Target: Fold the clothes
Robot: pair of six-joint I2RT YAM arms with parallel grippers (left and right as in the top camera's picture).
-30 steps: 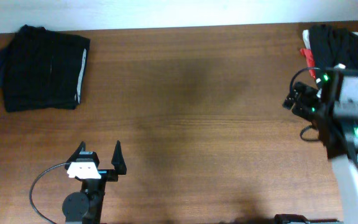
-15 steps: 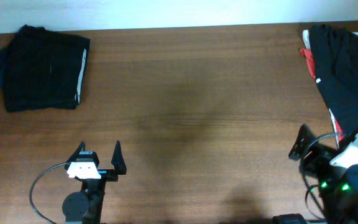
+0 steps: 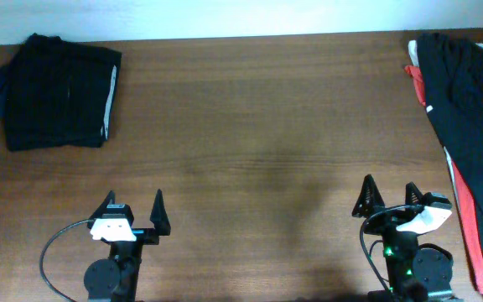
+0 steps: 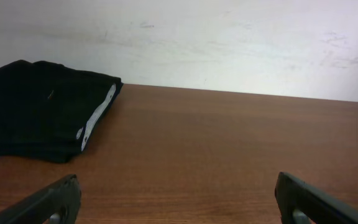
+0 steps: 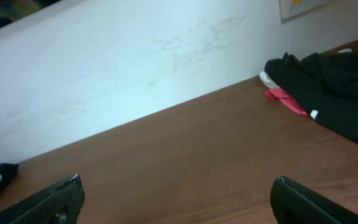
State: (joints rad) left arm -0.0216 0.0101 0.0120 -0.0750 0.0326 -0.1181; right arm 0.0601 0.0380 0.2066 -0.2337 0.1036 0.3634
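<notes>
A folded stack of black clothes [image 3: 57, 92] with a white stripe lies at the far left of the table; it also shows in the left wrist view [image 4: 39, 109]. A loose pile of black, red and white clothes [image 3: 468, 109] lies along the right edge and shows in the right wrist view [image 5: 322, 84]. My left gripper [image 3: 134, 210] is open and empty at the near left; its fingers frame bare table in the left wrist view [image 4: 179, 199]. My right gripper [image 3: 388, 197] is open and empty at the near right, left of the loose pile [image 5: 176, 196].
The brown wooden table [image 3: 258, 126] runs back to a white wall [image 4: 229, 43]. A cable [image 3: 53, 252] loops beside the left arm base.
The right arm has pulled back from the loose pile at the far right to the near edge, turning to face the wall. The pile now lies uncovered. The left arm has not moved.
</notes>
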